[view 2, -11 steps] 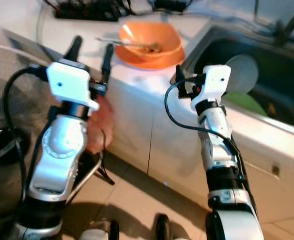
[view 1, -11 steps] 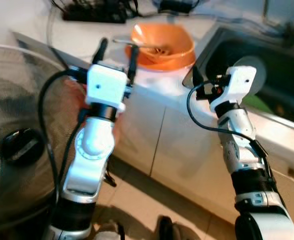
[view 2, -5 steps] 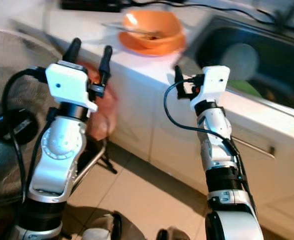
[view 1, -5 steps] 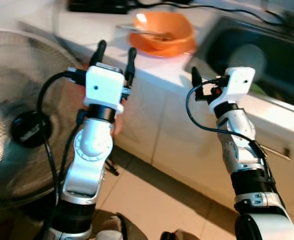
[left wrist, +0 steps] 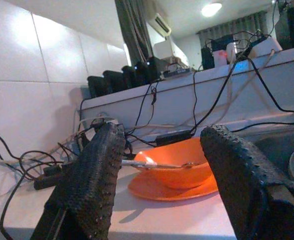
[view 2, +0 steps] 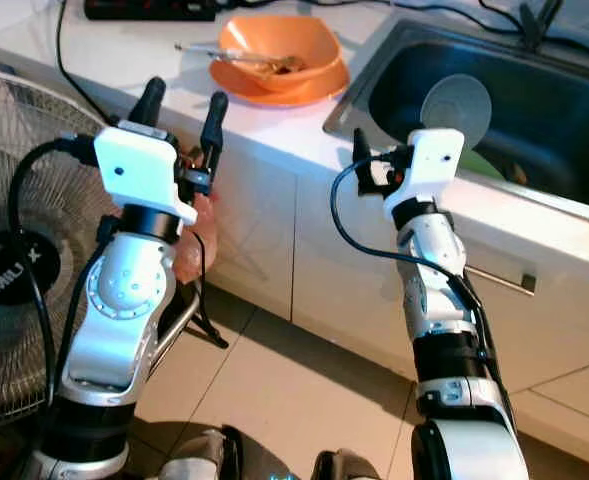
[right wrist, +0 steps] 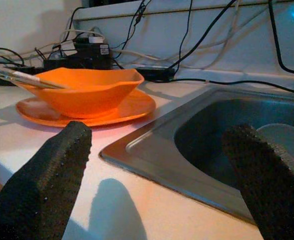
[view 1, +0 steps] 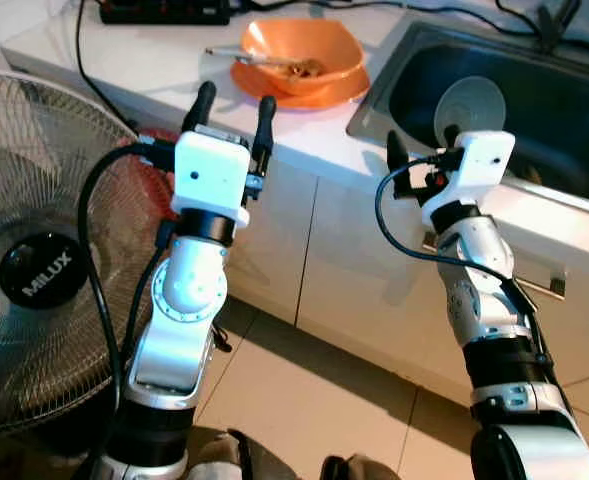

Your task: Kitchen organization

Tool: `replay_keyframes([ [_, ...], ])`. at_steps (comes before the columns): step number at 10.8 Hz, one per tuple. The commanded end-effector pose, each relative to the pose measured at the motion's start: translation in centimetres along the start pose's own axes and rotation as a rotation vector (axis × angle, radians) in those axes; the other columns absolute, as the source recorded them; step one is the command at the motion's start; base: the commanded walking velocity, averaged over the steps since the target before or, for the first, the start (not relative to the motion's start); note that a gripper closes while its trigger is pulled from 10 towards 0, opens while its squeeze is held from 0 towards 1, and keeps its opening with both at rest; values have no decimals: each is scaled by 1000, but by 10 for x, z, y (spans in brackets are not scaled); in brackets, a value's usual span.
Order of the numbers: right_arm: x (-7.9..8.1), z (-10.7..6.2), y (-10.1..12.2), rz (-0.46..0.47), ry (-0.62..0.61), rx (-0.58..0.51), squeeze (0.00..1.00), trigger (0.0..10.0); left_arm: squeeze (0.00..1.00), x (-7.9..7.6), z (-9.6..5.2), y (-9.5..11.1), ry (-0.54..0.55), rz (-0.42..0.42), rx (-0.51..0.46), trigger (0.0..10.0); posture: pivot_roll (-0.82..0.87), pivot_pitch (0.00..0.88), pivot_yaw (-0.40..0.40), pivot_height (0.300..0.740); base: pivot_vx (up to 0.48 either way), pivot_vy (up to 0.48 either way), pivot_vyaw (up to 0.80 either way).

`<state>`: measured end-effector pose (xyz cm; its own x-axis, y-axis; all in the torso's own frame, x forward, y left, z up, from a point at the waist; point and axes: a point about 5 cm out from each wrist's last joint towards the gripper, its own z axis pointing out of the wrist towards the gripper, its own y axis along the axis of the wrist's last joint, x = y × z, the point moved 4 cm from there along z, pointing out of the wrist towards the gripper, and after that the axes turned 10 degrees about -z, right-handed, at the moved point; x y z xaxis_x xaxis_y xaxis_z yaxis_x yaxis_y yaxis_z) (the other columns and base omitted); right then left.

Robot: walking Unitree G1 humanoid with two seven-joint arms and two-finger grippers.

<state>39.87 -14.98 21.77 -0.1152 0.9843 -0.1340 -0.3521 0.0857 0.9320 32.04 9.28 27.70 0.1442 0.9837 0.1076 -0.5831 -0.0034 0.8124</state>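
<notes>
An orange bowl [view 1: 319, 45] holding chopsticks and a spoon sits on an orange plate [view 1: 274, 92] on the white counter [view 1: 164, 60]. To its right is a steel sink [view 1: 554, 120] with a round grey plate [view 1: 471, 98] leaning inside. My left gripper [view 1: 235, 106] is raised in front of the counter's edge, open and empty, pointing at the bowl [left wrist: 174, 167]. My right gripper [view 1: 421, 150] hovers by the sink's near left corner, also open and empty. The right wrist view looks across to the bowl [right wrist: 82, 90] and the sink [right wrist: 211, 135].
A large standing fan [view 1: 34, 270] is close on my left. A black power strip [view 1: 159, 12] with cables lies at the back of the counter. White cabinet doors with a bar handle [view 1: 539, 285] are below. Tiled floor [view 1: 304, 400] lies underfoot.
The camera has shifted and the blur has cleared, so the fan and cabinet front show more fully. Both grippers keep the same raised, open pose.
</notes>
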Motion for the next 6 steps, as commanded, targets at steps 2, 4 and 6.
replay_keyframes([
  [2, -1, -1, -2, 14, -4, 12, 0, 10000, 0, 0, -1, -3, 0, 2, 16, 10000, 90, 173, -31, 740, 0, 0, 0],
  [4, 1, 0, -1, 33, -2, 1, 0, 10000, 0, 0, -1, -3, 1, 6, 18, 10000, 87, 165, -29, 740, 255, 0, -800],
  [6, 0, 0, 1, 18, -9, -8, 0, 10000, 0, -1, 0, -3, 1, 2, 17, 10000, 87, 165, -29, 740, 322, 0, 0],
])
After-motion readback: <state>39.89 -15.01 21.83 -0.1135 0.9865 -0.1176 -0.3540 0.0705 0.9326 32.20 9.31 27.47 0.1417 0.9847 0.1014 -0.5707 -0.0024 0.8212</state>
